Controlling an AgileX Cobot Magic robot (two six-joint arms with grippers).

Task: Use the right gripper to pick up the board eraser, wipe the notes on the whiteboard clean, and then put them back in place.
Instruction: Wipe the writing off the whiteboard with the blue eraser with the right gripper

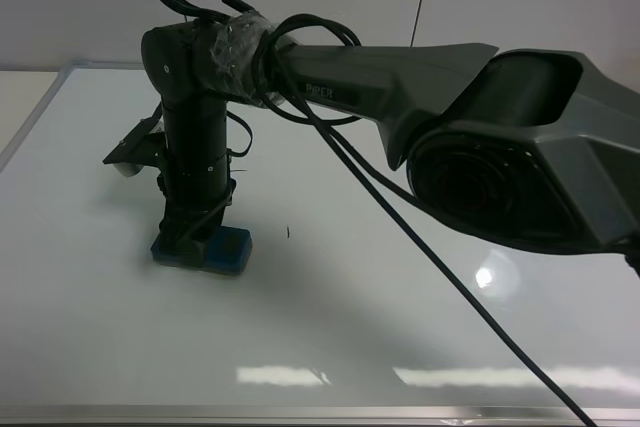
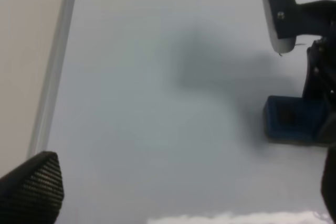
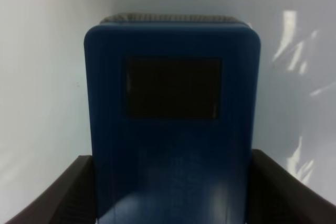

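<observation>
Claw first: the right claw (image 1: 193, 230) points straight down, its jaws clamped on the sides of the board eraser (image 1: 230, 249). It holds the eraser near one end, with the other end sticking out free. The eraser sits flat on the whiteboard (image 1: 420, 337), left of the middle in the high view. Of the notes (image 1: 288, 232) only a short black tick shows, near the eraser on its right, and a short thin line behind the right claw.

The risks, as I judge them: with so off-centre a hold, sideways pressure could twist the eraser in the jaws or lift its free end, and the pad would skim past the tick. The black cable (image 1: 420, 247) hangs low across the board and might drag.

Of the left claw (image 2: 31, 190) one ribbed finger shows — apart or together, I cannot tell.
</observation>
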